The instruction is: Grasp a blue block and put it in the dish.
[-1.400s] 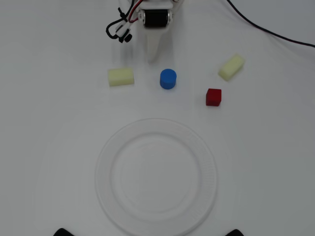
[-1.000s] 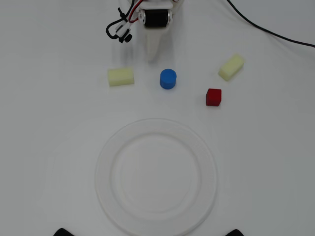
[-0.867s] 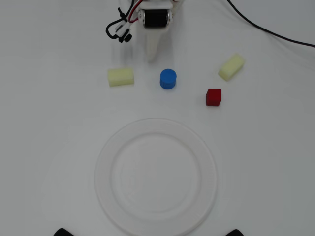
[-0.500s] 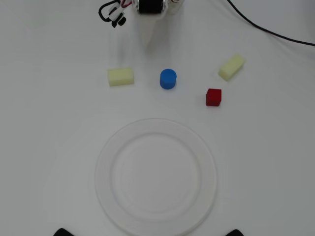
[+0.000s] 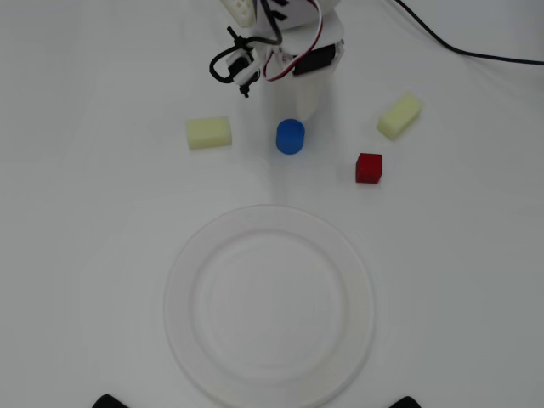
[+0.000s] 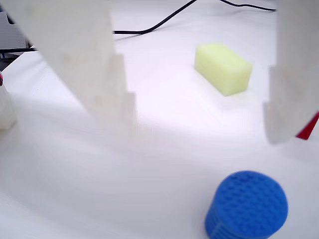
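Right now we are holding our gripper (image 6: 199, 119) with its two white fingers spread wide apart and nothing between them, because we are lining up on the blue block (image 5: 290, 136) before any grasp. We are judging this as the approach step: the block is sitting on the white table (image 5: 85, 255), untouched, just in front of the arm's white wrist housing (image 5: 297, 51) as the overhead view shows it, and the dish (image 5: 269, 303) is lying well below the block in that view, with nothing in it.

Taking the blue block as our landmark in the overhead view, one pale yellow block (image 5: 209, 133) is resting to its left, the red cube (image 5: 369, 167) is sitting to its lower right, and a second pale yellow block (image 5: 399, 116) is lying further right and slightly higher. We are keeping the opening wide, we think, so the fingers can pass either side of the round block without nudging it.

Looking through the wrist camera, we are seeing what the overhead view hides: the gap between the fingers, and the block's dimpled top (image 6: 246, 204) lying low and toward the right-hand finger (image 6: 291, 74), not yet centred. The overhead view is giving us the dish and the whole layout, which the wrist view is leaving out; there we are glimpsing only a yellow block (image 6: 223, 68), a sliver of red, and a black cable (image 6: 149, 27).
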`<state>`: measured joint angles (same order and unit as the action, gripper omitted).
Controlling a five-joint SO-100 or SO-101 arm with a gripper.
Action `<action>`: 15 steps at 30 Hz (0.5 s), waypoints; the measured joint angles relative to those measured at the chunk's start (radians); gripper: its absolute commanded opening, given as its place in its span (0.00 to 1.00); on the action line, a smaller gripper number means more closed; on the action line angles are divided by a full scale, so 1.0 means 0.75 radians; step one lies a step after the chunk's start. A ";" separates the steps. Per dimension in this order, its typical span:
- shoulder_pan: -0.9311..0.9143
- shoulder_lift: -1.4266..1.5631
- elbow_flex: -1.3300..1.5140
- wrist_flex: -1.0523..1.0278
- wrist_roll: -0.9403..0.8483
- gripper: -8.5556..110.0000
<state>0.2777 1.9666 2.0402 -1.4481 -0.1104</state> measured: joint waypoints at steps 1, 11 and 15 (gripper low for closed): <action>0.000 -0.016 0.000 0.006 0.010 0.36; -0.018 -0.223 0.027 0.247 0.031 0.36; -0.012 -0.346 0.020 0.311 0.014 0.33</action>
<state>0.2684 1.7073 2.0555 -1.2149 -0.0997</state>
